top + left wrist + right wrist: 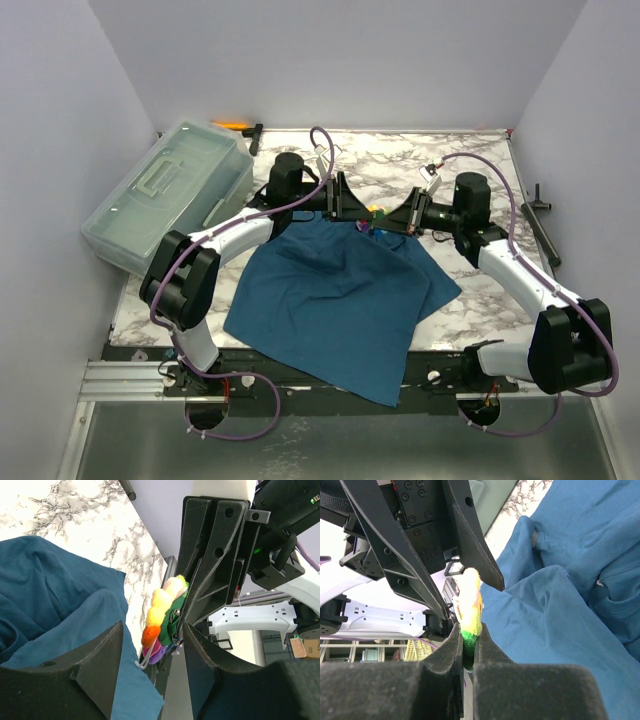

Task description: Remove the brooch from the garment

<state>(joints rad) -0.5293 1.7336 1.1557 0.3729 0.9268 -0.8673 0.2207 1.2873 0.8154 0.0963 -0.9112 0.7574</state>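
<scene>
The brooch point(469, 602), a fluffy yellow, orange, green and purple flower, is pinched by its green part in my right gripper point(468, 630), which is shut on it. In the left wrist view the brooch point(159, 614) sits against the right gripper's black fingers point(210, 570). My left gripper point(154, 630) is open, with a jaw on each side of it and a gap to both. The teal garment point(340, 290) lies spread on the table, its far edge below the two grippers point(372, 214). Whether the brooch is still pinned to the cloth cannot be told.
A translucent plastic box point(165, 195) stands at the back left, an orange-handled tool point(237, 125) behind it. A black tool point(540, 225) lies by the right wall. Marble tabletop point(480, 300) shows around the garment.
</scene>
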